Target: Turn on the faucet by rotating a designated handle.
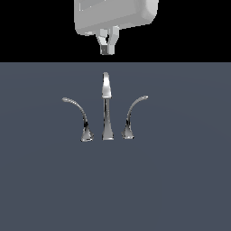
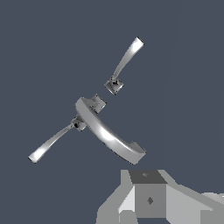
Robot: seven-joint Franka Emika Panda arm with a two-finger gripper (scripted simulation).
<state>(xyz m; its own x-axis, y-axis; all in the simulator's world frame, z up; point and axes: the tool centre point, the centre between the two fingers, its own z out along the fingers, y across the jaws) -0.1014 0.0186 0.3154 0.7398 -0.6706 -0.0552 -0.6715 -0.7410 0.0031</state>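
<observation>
Chrome handle [image 1: 133,113]: rigid, slick, slim, rooted on the worktop [image 1: 180,180] just beside the spout [image 1: 106,108] on the exterior view's right, tip sweeping outward. Best pushed or pinched near the tip [image 1: 143,97] for leverage; likely to slip under loose contact. End effector [image 1: 107,46] high above the faucet [image 1: 106,131], apart, fingers slightly spread, grasping nothing.

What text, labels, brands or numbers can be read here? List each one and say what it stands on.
None: no readable text in either view.
The faucet, its handle and the other lever are bare chrome.
The pincer carries no marking.
</observation>
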